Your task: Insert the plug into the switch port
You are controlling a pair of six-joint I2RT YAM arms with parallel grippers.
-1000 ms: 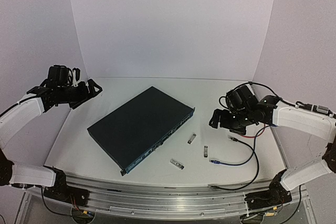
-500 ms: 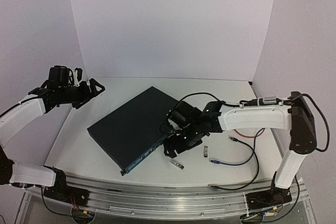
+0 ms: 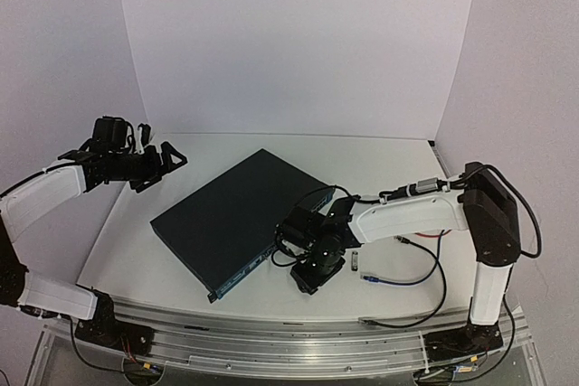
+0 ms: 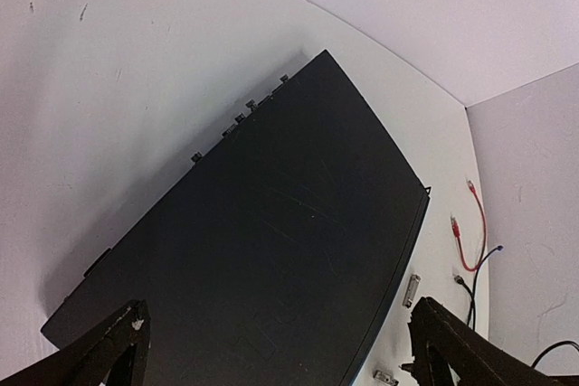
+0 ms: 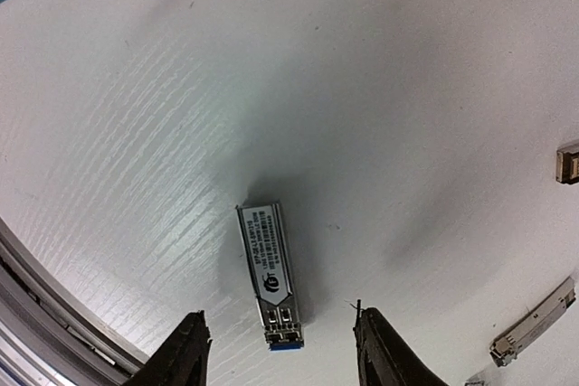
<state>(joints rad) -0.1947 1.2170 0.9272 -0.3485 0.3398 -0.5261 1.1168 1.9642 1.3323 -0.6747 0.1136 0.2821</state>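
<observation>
The white table (image 3: 380, 155) carries everything. The switch (image 3: 240, 214) lies flat on it, a little left of the middle and turned diagonally, with its long thin socket face toward the near right. The right arm (image 3: 407, 214) stretches to the left across the table, and the right gripper (image 5: 279, 314) points down at the surface near that socket face. Its fingers (image 5: 185, 354) stand partly apart and grip nothing. The left gripper (image 4: 280, 312) hangs in the air over the far left of the table, apart from the switch, with its fingers (image 4: 109, 350) spread wide and empty. A black cable (image 3: 436, 300), a blue cable (image 3: 403, 280) and a red cable (image 3: 425, 234) lie on the right side of the table. The plug (image 5: 271, 273) (a small silver module with a blue end) lies flat on the table between the right fingers, with a gap on each side. Two similar modules (image 5: 532, 323) lie further to the right in the wrist view.
</observation>
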